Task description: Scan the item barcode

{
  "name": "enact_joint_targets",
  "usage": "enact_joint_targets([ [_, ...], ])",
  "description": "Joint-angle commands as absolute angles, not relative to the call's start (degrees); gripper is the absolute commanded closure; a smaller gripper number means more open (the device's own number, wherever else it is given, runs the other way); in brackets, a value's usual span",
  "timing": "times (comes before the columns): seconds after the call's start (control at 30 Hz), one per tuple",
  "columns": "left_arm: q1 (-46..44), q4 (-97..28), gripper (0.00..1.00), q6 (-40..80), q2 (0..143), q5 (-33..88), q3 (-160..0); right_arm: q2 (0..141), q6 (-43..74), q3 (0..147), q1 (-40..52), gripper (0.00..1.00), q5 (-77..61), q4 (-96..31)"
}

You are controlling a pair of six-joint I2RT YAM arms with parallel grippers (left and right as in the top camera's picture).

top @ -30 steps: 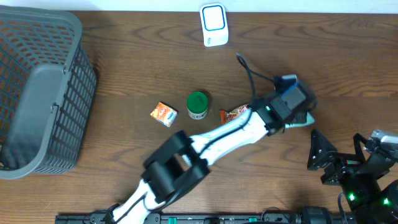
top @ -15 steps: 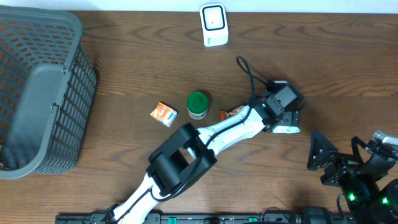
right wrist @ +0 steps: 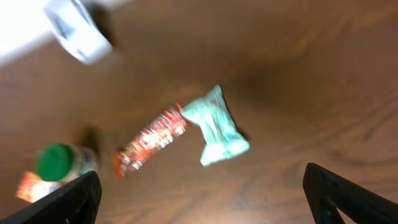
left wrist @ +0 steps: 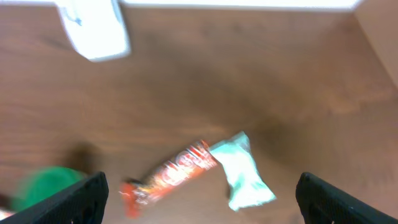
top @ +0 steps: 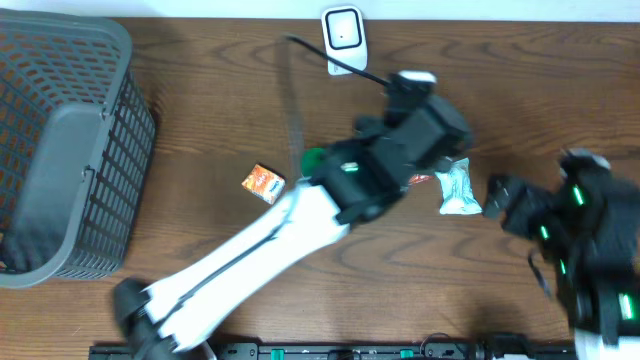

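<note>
— Which step was in hand?

— As I judged it, the pick-up before the scan. The packet (left wrist: 244,174), pale green and white, lay flat on the worktop (top: 200,80), right of centre, and nothing held it. Its left end met the right end of a red wrapper (left wrist: 169,177), touching as far as I could tell.

— And the tools?

— The left tool (left wrist: 202,186) hung above the two sweets with its jaws spread wide and nothing between them. The right tool (right wrist: 202,180) was likewise wide open and empty, looking down on the same pair from the right side.

— Where was the scanner?

— The scanner (top: 343,38) stood at the far edge, near the middle, well apart from the packet.

— So what did the next move call for?

— One tool had to come down over the packet alone, close across its narrow middle without catching the wrapper, then lift it and turn the barcode side toward the scanner's face. Which side bore the barcode I could not say.

— Anything readable?

— Hardly. The wrapper carried pale lettering along its length, too blurred to read. The packet showed no print I could make out. The scanner's face had a black outline, no words legible.

— Other things about?

— A green-lidded jar (right wrist: 59,163) and a small orange box (top: 263,183) left of the wrapper, and a grey basket (top: 60,150) at the far left.
</note>
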State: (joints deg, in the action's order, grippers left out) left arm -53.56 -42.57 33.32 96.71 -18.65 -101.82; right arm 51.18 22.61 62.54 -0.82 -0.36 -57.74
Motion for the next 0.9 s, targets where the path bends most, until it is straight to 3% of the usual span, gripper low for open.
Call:
enact_joint_targets([
  [0.0, -50.2, -44.7, 0.03, 28.5, 91.3, -25.6, -102.2, 61.1, 24.1, 65.9, -0.4, 0.01, -0.3, -58.0],
  [0.27, -39.2, -52.3, 0.03, 27.6, 79.0, -25.6, -102.2, 84.4, 16.1, 76.1, 3.9, 0.01, -0.3, -58.1],
  [0.37, -35.3, -55.0, 0.03, 27.6, 75.5, -25.6, -102.2, 88.4, 13.0, 77.1, 4.2, 0.03, 1.7, -57.6],
  [0.47, -32.0, -57.7, 0.03, 27.7, 72.4, -25.6, -102.2, 91.9, 13.3, 77.1, 4.1, 0.12, 5.4, -58.8],
  [0.7, -28.3, -60.2, 0.03, 27.7, 67.1, -25.6, -102.2, 100.0, 14.6, 77.0, 5.0, 0.12, 5.3, -58.7],
  [0.77, -27.4, -60.2, 0.03, 27.6, 65.6, -25.6, -102.2, 102.6, 14.5, 77.0, 5.3, 0.16, 5.4, -58.9],
  [0.87, -25.9, -60.7, 0.03, 27.7, 63.8, -25.6, -102.2, 106.3, 14.5, 77.0, 5.3, 0.31, 5.5, -59.2],
])
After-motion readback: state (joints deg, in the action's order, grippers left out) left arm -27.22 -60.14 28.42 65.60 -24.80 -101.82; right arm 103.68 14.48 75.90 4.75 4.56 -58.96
